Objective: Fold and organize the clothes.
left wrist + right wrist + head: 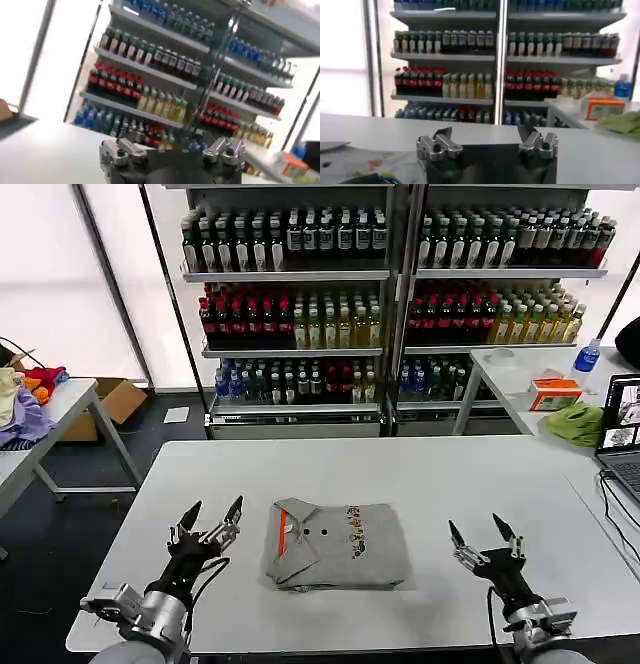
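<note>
I am holding my left hand (213,517) and right hand (480,532) open, flanking the folded shirt (338,545) lying on the tabletop (420,474).

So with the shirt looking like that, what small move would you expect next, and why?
Probably none on the cloth: I would keep both arms back. The grey shirt already lies as a compact folded rectangle in the middle of the white table, with the left gripper and right gripper open, empty and apart from it on either side.
</note>
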### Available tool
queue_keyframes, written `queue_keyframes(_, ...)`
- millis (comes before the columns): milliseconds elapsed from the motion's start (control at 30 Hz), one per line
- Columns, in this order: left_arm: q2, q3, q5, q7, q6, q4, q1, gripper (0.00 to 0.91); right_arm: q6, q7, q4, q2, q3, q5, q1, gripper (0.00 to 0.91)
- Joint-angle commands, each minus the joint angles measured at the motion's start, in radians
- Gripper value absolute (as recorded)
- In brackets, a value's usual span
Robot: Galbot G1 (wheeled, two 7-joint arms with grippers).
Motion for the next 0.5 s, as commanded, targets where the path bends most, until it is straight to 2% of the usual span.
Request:
queue_keyframes(33,-0.045,-0.018,0.383,0.104,-0.181,0.010,0.150,0.907,0.138,-0.066,-0.005,0.027,0.161,0.019,-0.148,0.907)
queue_keyframes(100,-0.042,-0.026,0.390,0.107,-0.192,0.018,0.155,0.907,0.128,-0.078,-0.006,0.031,0.143,0.016,-0.149,0.907)
queue_keyframes(200,-0.037,-0.050,0.398,0.124,-0.208,0.028,0.158,0.907,0.130,-0.067,-0.006,0.037,0.108,0.042,-0.142,0.907)
queue_keyframes(267,-0.036,-0.068,0.401,0.136,-0.211,0.020,0.161,0.907,0.137,-0.088,-0.004,0.042,0.091,0.042,-0.141,0.907)
queue_keyframes(333,-0.036,-0.080,0.402,0.169,-0.210,0.014,0.165,0.907,0.140,-0.104,0.007,0.052,0.084,0.047,-0.144,0.907)
queue_keyframes(500,-0.047,-0.100,0.409,0.210,-0.224,0.005,0.180,0.907,0.140,-0.102,0.020,0.070,0.083,0.035,-0.146,0.907)
